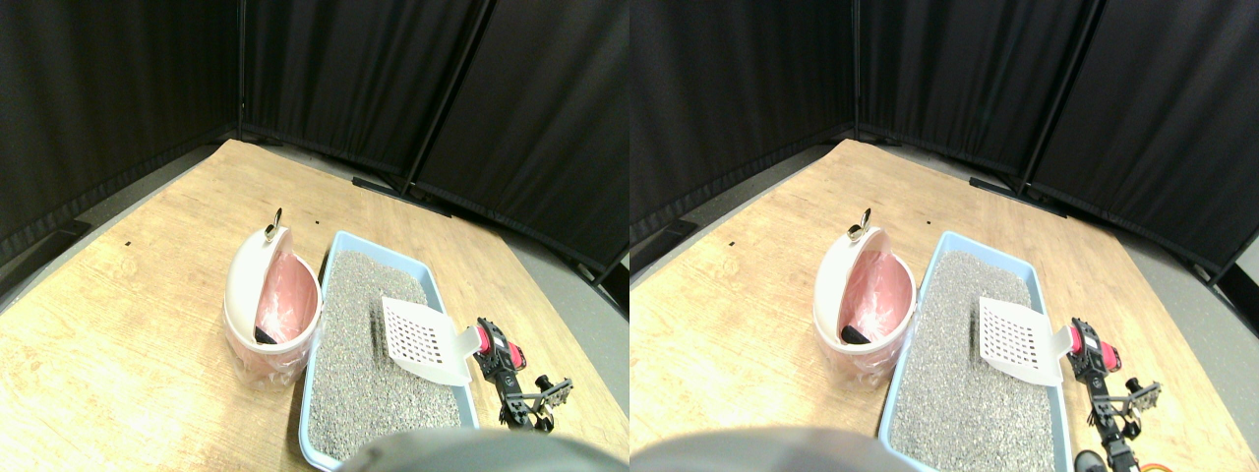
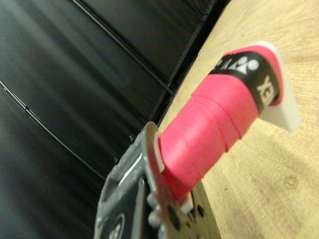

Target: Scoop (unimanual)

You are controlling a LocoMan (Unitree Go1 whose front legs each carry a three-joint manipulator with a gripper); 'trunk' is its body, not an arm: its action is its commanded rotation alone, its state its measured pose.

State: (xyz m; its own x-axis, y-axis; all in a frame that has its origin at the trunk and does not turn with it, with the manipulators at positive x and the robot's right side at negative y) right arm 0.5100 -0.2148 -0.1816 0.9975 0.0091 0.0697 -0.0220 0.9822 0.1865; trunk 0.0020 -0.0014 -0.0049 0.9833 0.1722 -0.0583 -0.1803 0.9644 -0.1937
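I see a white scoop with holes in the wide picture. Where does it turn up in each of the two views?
Stereo pair view: the white scoop hangs over the right side of the blue litter tray, right of the pink bin.
Wrist view: only its pink wrapped handle and a white corner show; the slotted blade is out of the picture.
Shared landmark: the pink wrapped handle, and the wooden floor under it.

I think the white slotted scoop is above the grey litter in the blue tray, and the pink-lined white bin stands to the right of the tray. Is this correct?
Not quite. The stereo pair view shows the bin standing to the left of the blue tray, not the right. The white slotted scoop is indeed above the grey litter.
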